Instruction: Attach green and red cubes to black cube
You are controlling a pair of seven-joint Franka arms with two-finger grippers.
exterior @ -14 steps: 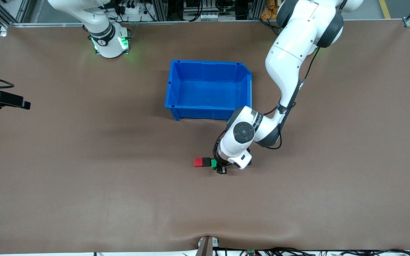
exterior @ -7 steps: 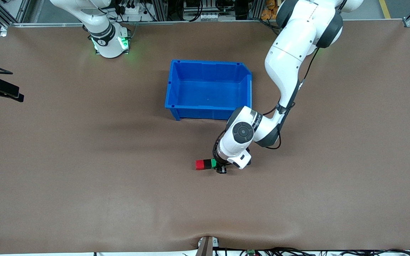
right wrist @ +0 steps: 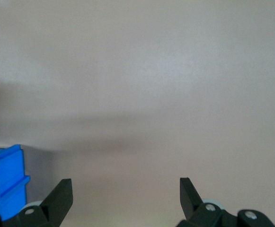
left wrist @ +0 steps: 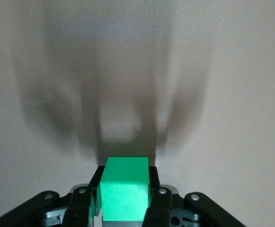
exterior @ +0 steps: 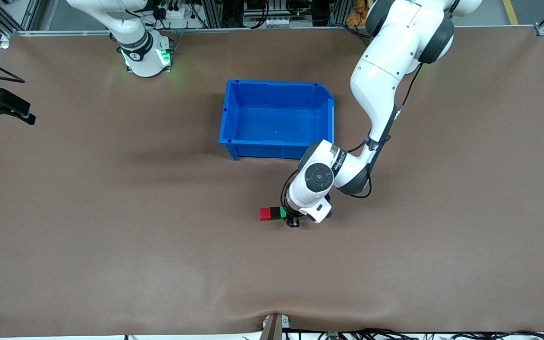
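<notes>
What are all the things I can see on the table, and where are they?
red cube: one, red, on the table, nearer the front camera than the bin, joined to the black cube
black cube: one, black, between the red and green cubes
green cube: one, green, in the left gripper
bin: one, blue, mid-table, nothing visible inside
table: one, brown
left gripper: one, black fingers, shut on the green cube
right gripper: one, black fingers, open, waiting over the right arm's end of the table

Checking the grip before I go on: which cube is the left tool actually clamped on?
The green cube: it sits between the left tool's fingers. The red cube only sticks out beside it.
</notes>
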